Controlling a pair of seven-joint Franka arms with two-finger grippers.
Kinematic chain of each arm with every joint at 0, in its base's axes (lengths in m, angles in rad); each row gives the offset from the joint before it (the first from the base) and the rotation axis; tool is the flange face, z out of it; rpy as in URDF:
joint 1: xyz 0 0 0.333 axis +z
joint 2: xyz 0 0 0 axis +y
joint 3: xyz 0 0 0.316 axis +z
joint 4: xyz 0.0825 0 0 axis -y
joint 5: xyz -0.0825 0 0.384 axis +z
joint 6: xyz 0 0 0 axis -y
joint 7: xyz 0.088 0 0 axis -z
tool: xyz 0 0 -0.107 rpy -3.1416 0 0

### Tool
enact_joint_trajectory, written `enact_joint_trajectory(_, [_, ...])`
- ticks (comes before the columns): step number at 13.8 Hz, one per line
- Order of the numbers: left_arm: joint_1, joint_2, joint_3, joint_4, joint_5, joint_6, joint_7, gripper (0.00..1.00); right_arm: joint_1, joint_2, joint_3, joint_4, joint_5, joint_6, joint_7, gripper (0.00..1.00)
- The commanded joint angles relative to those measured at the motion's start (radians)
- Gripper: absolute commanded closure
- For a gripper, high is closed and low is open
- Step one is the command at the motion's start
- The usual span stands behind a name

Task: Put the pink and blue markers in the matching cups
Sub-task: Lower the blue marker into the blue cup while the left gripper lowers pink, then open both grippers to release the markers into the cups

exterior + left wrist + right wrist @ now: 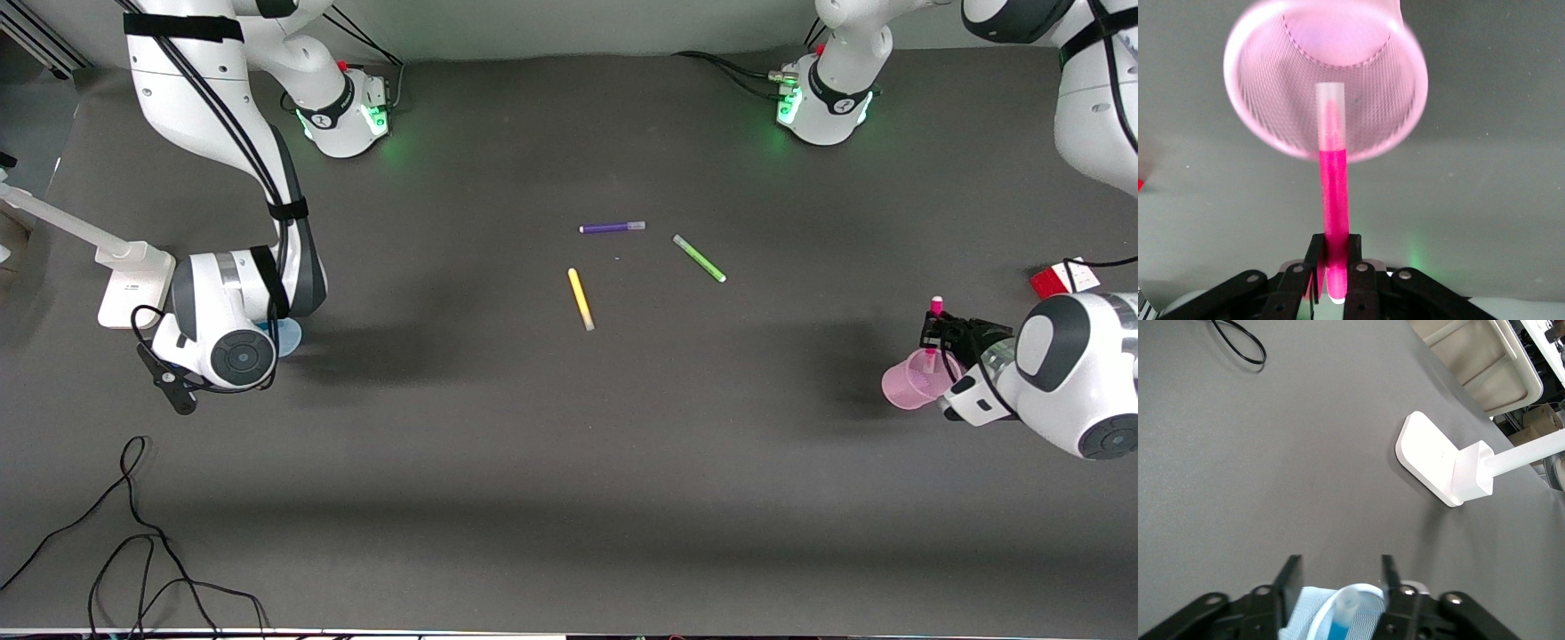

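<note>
My left gripper [1333, 250] is shut on the pink marker [1335, 193] and holds it upright, its pale cap end down at the mouth of the pink cup [1265, 113]. In the front view the left gripper [941, 336] is over the pink cup [911, 382] at the left arm's end, with the marker's pink end [935, 307] sticking up. My right gripper [1339, 572] is open above the pale blue cup [1313, 613]. The blue marker [1346, 613] stands inside that cup, free of the fingers. The blue cup [289, 336] peeks out under the right wrist.
A purple marker [612, 228], a green marker [699, 258] and a yellow marker [581, 299] lie mid-table. A white stand base [133, 284] sits beside the right wrist. A red and white object [1062, 277] lies near the left arm. Black cables [133, 533] lie near the front edge.
</note>
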Motion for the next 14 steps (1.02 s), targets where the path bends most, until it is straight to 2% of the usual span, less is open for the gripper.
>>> enact_joint_trajectory(1, [-0.011,0.013,0.002,0.033,0.016,-0.007,-0.011,1.00,0.015,-0.026,-0.008,-0.026,-0.033,0.003,0.034,0.18])
enact_joint_trajectory(2, [-0.011,0.014,0.002,0.033,0.016,0.011,-0.004,0.96,0.015,-0.026,-0.009,-0.024,-0.035,0.002,0.032,0.01])
enact_joint_trajectory(3, [-0.008,0.016,0.002,0.033,0.016,0.019,-0.002,0.79,0.015,-0.032,-0.009,-0.023,-0.033,0.000,0.026,0.00])
enact_joint_trajectory(4, [-0.003,0.016,0.002,0.034,0.016,0.019,0.006,0.31,0.007,-0.053,-0.012,-0.020,-0.033,0.000,0.020,0.00])
enact_joint_trajectory(5, [-0.002,0.016,0.000,0.034,0.014,0.019,0.012,0.09,0.004,-0.081,-0.014,-0.020,-0.033,0.002,0.011,0.00])
enact_joint_trajectory(6, [-0.002,0.016,0.000,0.036,0.014,0.019,0.012,0.00,0.003,-0.113,-0.026,-0.020,-0.033,0.000,-0.009,0.00])
enact_joint_trajectory(10, [0.003,-0.009,-0.001,0.121,0.007,-0.007,0.029,0.00,0.000,-0.284,-0.047,0.013,-0.001,-0.131,-0.217,0.00])
enact_joint_trajectory(14, [0.005,-0.051,-0.007,0.230,0.002,-0.108,0.058,0.00,-0.005,-0.464,-0.069,0.013,0.059,-0.199,-0.464,0.00])
